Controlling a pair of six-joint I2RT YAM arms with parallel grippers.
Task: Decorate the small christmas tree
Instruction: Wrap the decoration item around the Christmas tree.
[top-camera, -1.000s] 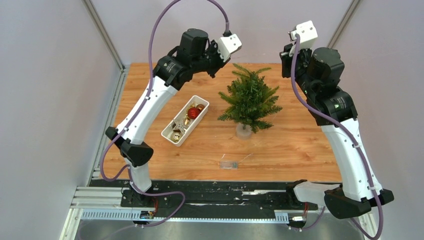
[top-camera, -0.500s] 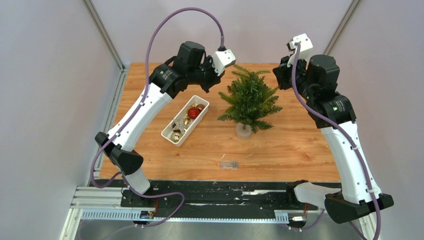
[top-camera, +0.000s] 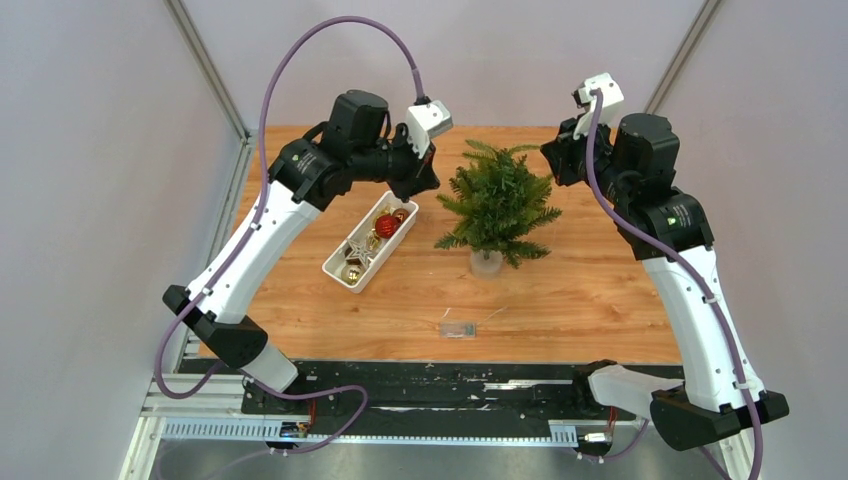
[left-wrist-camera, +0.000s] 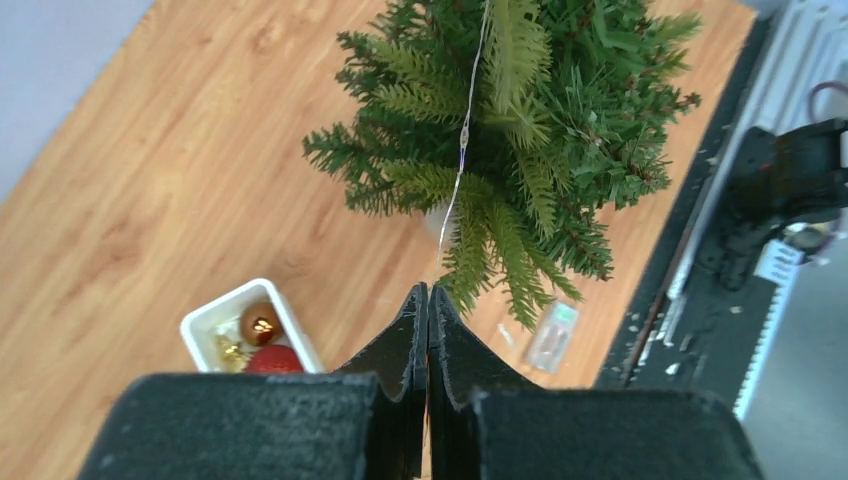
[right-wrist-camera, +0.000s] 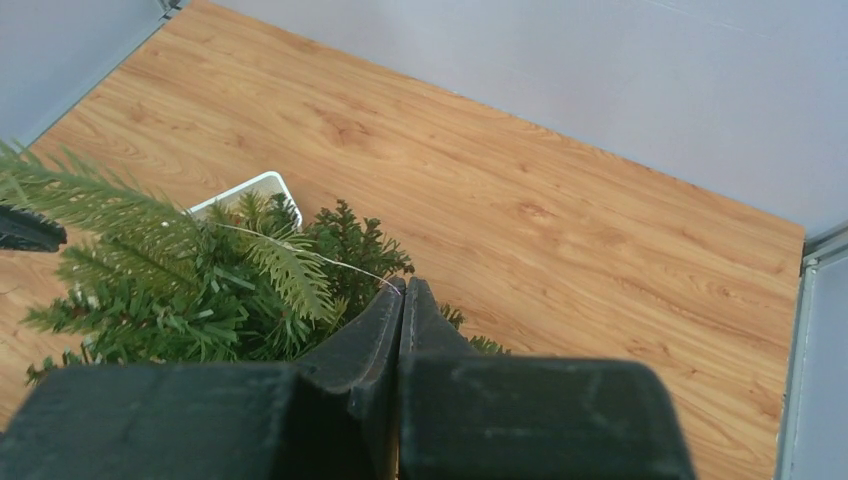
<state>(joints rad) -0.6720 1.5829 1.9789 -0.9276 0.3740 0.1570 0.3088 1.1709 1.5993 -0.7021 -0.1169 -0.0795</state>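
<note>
Jaws: left gripper (left-wrist-camera: 428, 290) and right gripper (right-wrist-camera: 403, 285) both pressed fully together, each pinching a thin wire (left-wrist-camera: 465, 130) draped across the small christmas tree (top-camera: 497, 205) standing between them | white tray (top-camera: 345, 240) below left jaws: red ball (top-camera: 387, 225), gold baubles (top-camera: 352, 272) | both arms raised, elbows bent, wrists tilted downward

wooden table (top-camera: 590, 290) with a white tray (top-camera: 331, 265) slanted in its left half, holding a red ball (top-camera: 387, 225) and gold ornaments (top-camera: 352, 270). a small clear case (top-camera: 459, 329) lies by the near edge's middle. a thin wire (left-wrist-camera: 467, 125) stretches above.
</note>
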